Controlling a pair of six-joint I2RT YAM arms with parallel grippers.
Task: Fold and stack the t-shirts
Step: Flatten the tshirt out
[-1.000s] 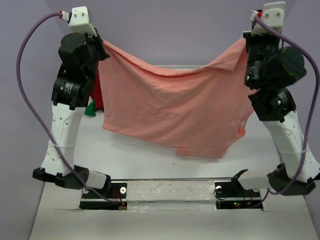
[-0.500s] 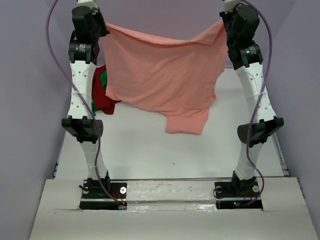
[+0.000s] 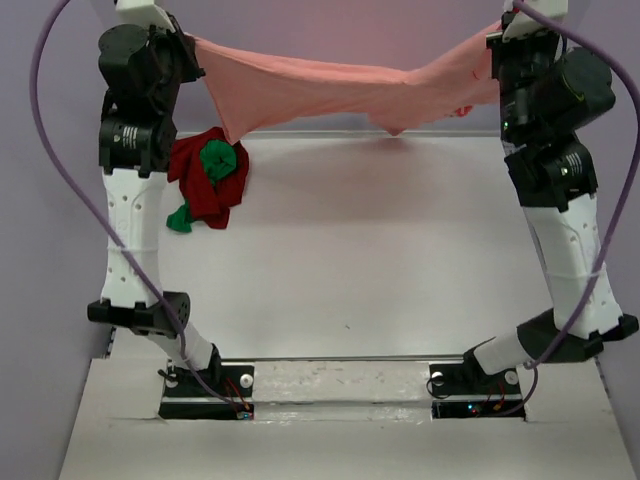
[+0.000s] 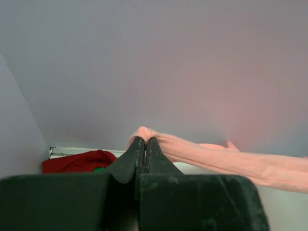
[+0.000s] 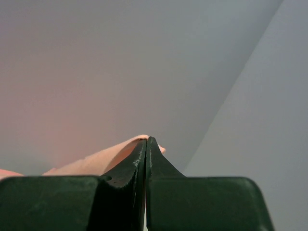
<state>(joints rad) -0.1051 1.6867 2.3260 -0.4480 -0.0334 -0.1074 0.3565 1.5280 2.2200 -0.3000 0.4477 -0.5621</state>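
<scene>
Looking down from the top external view, finds the salmon-pink t-shirt (image 3: 330, 85) strung as a sagging band high over the far end of the table (image 3: 400, 260), clear of its surface. Shows one end pinched in the left gripper (image 3: 190, 45) and the other in the right gripper (image 3: 493, 50), with both arms raised tall. Places the lowest fold of the cloth near the left gripper. Puts the dark red t-shirt (image 3: 205, 195) in a crumpled heap at the table's far left, just beside the left arm, with the bright green t-shirt (image 3: 218, 160) bunched on top of it and a green scrap poking out at the heap's near left edge.

Turning to the left wrist view, catches the black fingers pressed together on a bunched corner of the salmon-pink t-shirt, the rest trailing off right in a rope-like fold against the grey wall. Glimpses the red heap low at left beyond the fingers, with a speck of green at its lower edge.

Turning to the right wrist view, meets the jaws likewise clamped tight, a thin lip of the salmon-pink t-shirt nipped at the tips and running away to the lower left.
</scene>
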